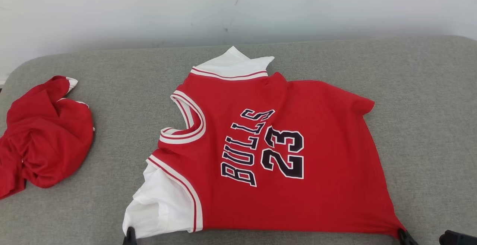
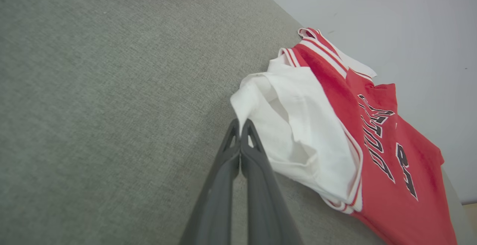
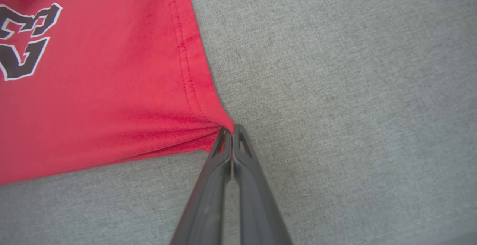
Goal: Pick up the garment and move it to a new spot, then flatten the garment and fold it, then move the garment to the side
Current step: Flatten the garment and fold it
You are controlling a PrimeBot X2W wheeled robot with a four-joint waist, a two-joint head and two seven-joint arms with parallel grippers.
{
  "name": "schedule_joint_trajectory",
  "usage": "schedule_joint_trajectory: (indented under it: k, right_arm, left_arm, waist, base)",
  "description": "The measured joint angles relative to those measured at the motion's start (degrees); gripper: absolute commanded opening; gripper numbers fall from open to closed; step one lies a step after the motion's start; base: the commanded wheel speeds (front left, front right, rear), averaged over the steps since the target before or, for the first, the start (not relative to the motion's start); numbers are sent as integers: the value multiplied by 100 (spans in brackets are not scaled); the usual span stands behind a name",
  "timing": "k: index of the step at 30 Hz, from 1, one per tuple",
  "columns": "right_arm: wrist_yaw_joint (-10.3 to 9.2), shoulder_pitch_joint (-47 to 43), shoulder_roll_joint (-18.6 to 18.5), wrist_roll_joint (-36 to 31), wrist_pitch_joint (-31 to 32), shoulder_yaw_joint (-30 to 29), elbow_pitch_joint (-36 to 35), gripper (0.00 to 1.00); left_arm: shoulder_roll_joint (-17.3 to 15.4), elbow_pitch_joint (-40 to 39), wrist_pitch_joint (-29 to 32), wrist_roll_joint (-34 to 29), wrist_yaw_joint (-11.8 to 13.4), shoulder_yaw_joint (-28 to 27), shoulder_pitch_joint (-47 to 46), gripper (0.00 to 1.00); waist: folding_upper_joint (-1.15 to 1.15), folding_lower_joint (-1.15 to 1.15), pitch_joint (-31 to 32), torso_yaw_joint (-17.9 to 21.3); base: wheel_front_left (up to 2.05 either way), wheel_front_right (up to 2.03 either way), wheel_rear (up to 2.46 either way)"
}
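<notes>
On the grey cushion (image 1: 335, 62), Bulls jersey (image 1: 316, 163) lies face up.
Both pinched tight: left gripper (image 2: 240, 125) on the white sleeve (image 1: 156, 200), right gripper (image 3: 231, 129) on the hem corner (image 3: 218, 123).

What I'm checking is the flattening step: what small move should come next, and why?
Probably ease both grippers apart and slightly toward the robot. Jaws shut, the left gripper pinches the white sleeve, the right gripper the hem corner of the jersey; the sleeve looks bunched and the far edge rumpled, so tension should flatten it.
</notes>
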State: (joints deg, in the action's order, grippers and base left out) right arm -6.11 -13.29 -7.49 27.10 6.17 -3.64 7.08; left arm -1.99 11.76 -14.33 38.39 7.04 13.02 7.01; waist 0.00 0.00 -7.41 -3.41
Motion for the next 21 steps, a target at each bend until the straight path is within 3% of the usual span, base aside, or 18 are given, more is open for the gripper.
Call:
schedule_joint_trajectory:
  k: [13, 14, 15, 21]
  right_arm:
    - [-51, -246, -7, -137, 642, 26, -370, 0]
    - [-52, -261, -8, -162, 686, 25, -386, 0]
    - [-53, -266, -2, -168, 708, 13, -460, 100]
    - [-100, -274, -43, -285, 939, -58, -638, 100]
  left_arm:
    - [0, 298, 0, -62, -1, -76, 70, 0]
    - [0, 349, 0, -53, 0, -44, 88, 10]
    - [-5, 415, -1, -43, 0, 24, 96, 100]
    - [-57, 577, -9, 26, 8, 74, 88, 100]
  waist:
    - [0, 0, 42, -57]
    - [0, 0, 44, -58]
    - [0, 0, 50, -60]
    - [0, 1, 74, -80]
  base:
    - [0, 0, 0]
    - [0, 0, 0]
    - [0, 0, 0]
    - [0, 0, 0]
